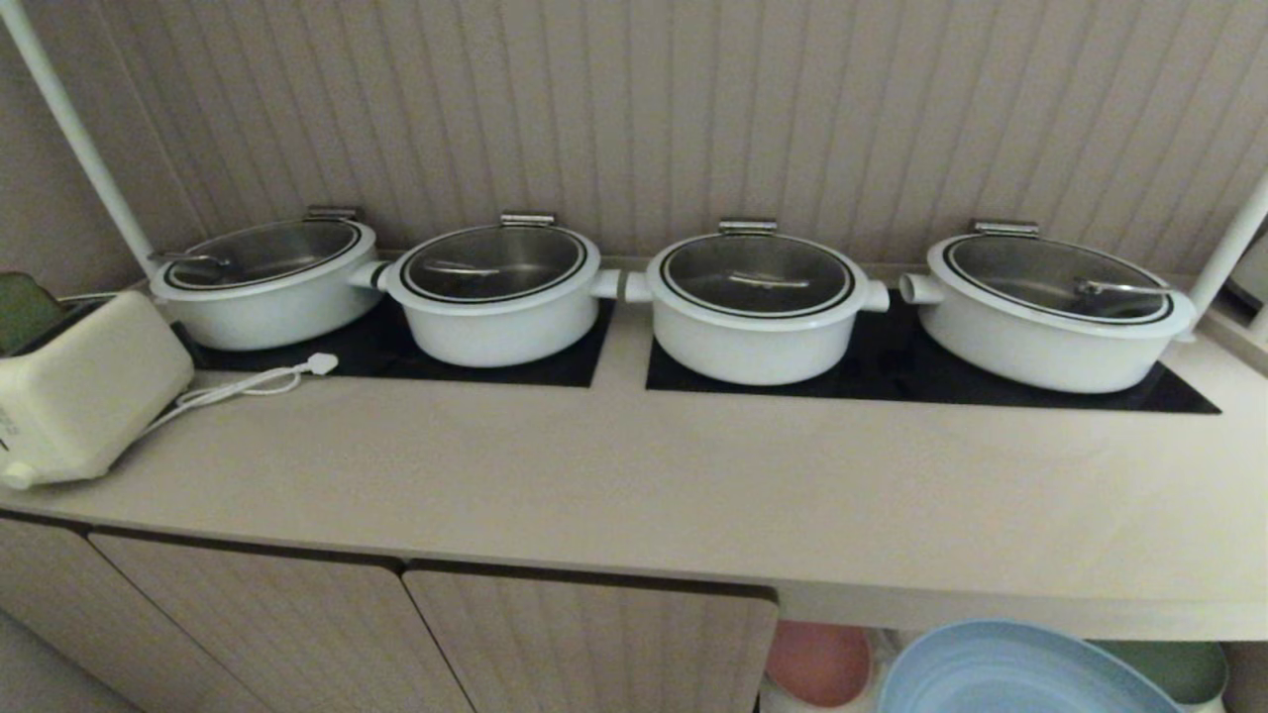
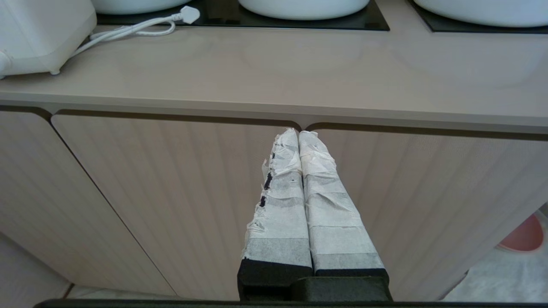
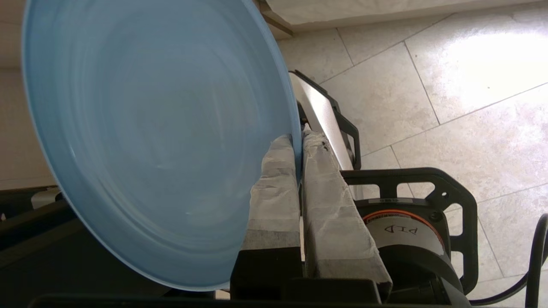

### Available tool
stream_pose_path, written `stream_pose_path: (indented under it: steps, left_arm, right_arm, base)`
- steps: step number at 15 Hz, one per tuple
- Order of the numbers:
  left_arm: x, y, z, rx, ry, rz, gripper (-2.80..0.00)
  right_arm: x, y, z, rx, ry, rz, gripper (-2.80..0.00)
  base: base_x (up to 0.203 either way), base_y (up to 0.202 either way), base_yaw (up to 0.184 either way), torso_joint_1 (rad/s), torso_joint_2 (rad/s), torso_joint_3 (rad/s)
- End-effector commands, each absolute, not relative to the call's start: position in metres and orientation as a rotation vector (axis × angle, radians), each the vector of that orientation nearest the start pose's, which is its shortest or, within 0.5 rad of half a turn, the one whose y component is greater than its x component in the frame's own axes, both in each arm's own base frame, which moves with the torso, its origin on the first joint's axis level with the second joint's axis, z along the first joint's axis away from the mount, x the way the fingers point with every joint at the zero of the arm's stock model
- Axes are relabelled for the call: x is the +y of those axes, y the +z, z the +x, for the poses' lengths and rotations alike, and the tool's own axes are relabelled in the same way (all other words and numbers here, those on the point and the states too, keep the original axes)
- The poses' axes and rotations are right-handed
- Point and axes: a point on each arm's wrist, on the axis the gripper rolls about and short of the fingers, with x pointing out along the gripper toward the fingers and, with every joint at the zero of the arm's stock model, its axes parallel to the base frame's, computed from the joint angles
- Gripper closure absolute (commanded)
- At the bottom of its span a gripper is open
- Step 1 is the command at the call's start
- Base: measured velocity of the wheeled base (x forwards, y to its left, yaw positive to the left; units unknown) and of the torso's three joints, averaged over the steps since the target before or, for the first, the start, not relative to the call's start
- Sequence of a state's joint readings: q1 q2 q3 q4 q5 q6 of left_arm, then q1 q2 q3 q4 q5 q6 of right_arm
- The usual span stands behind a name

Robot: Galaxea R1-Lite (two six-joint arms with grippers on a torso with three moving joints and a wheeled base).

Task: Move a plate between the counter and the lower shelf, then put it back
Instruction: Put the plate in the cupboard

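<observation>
While the right claw (image 3: 299,143) pinches one blue plate (image 3: 150,141), left claw (image 2: 298,136) closed, four pots (image 1: 758,307) sit on the counter (image 1: 594,475).

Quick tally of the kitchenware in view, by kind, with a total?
Round white pots with glass lids on the black glass hobs: 4
Round plates: 3, light-blue matte plate pinched at its rim by the right hand, pink plate, green plate
Cream toaster with white cord: 1
Total: 8
</observation>
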State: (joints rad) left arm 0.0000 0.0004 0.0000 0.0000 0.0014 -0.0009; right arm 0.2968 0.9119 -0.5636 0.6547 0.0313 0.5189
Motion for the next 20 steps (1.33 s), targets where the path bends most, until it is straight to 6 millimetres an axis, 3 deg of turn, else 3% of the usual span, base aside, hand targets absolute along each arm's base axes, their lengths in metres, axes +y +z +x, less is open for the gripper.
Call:
stream_pose_path:
  steps: [1,20]
  left_arm:
    - [0.0,0.0755,-0.0228,0.0,0.002,-0.002,0.0]
    - [0.0,0.0756,-0.0228,-0.002,0.002,-0.003,0.0]
  right_arm:
    - [0.0175,0.1587,0.0546,1.052,0.033,0.341,0.0]
    - [0.0169,0.1526,0.051,1.069,0.05,0.351,0.0]
  base:
    - [0.0,0.0,0.0,0.0,0.0,0.0]
    - [0.0,0.0,0.0,0.0,0.0,0.0]
